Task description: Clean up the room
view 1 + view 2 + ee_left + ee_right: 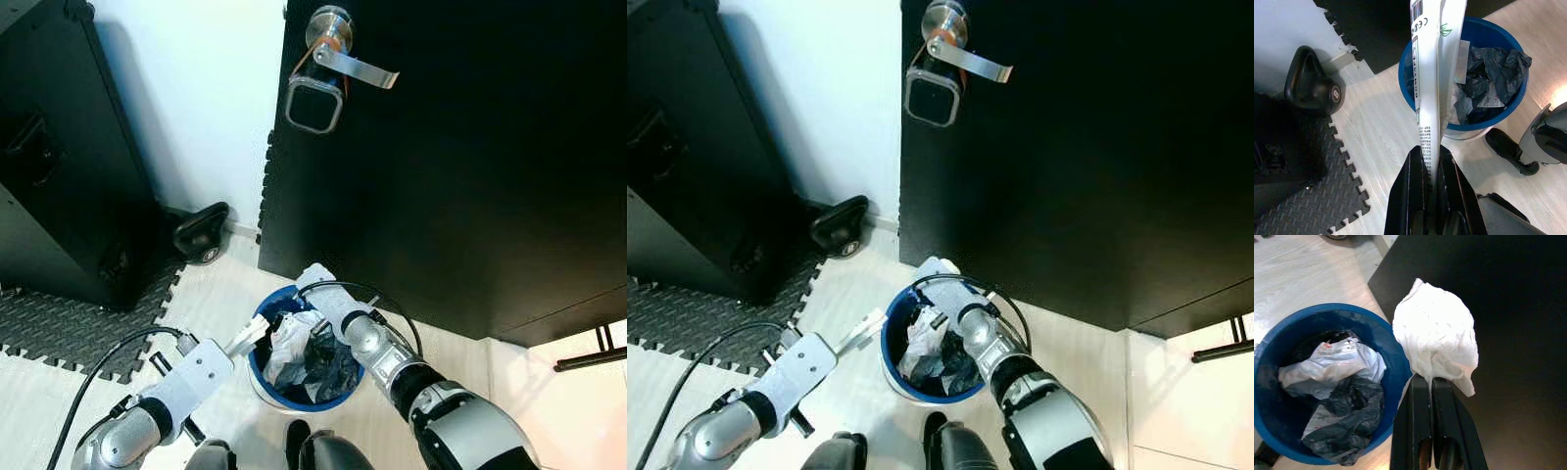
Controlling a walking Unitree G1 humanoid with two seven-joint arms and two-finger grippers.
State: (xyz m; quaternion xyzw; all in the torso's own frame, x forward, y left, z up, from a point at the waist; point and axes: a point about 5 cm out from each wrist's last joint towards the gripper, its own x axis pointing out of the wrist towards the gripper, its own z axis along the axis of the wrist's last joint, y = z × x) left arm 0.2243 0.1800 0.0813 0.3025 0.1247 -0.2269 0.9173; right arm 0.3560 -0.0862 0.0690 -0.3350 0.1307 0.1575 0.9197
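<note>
Looking down from the head camera, both arms are bunched up around a blue bin (263, 377) sitting on the pale wood floor (1376, 142), right at the foot of a big black door (470, 176) with a silver lever handle (358, 67).

Right gripper (1431, 382) has its two fingers pressed together on a crumpled white tissue (1436, 335), pinching it at the bottom so the wad puffs out past the fingertips. It sits just past the bin's rim on the door side, more over the edge than over the middle. Just beside those fingers and below them, the bin is already stuffed with a black plastic bag (1347, 418) and some whitish plastic wrap (1332, 369).

Left gripper (1434, 164) is clamped on a flat white package (1432, 73), a long strip with a barcode and small print on it. The package runs straight out from the fingertips and its far end reaches over the near rim of the bin, so it hangs above the trash.

Off to the side of the left gripper there's a black kettlebell (1310, 81) on the floor by the white wall, next to dark interlocking foam mats (1312, 196). A big black case (69, 157) stands on those mats.
</note>
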